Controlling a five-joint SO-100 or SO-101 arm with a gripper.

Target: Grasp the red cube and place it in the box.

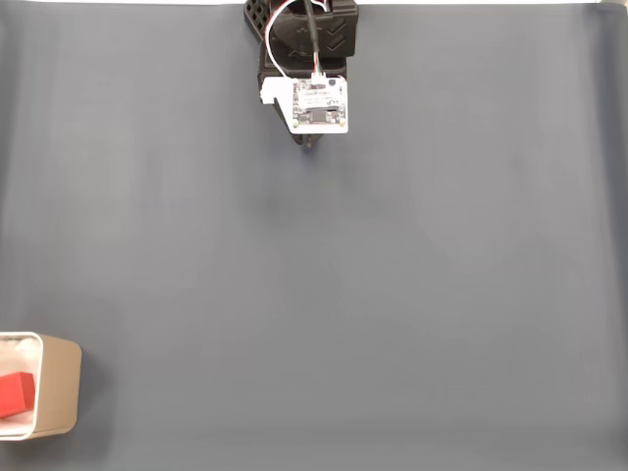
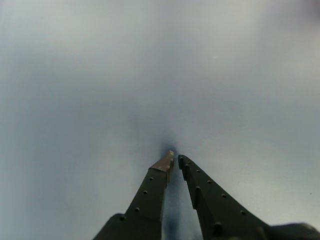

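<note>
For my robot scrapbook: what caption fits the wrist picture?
Two dark, narrow fingers of the robot's hand nearly closed above a plain blue-grey tabletop.

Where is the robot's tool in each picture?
Fixed view: the tool pokes out at top centre, just below the white board on the arm.
Wrist view: the tool comes up from the bottom middle, its two dark fingers nearly touching.
Shared landmark: the grey mat, under the tool in both views.

Soft, even light falls on the grey cloth-covered table (image 1: 392,294), sharp in the fixed view. The wrist view is hazy and unfocused, a dim shadow under the dark fingers (image 2: 152,187).
</note>
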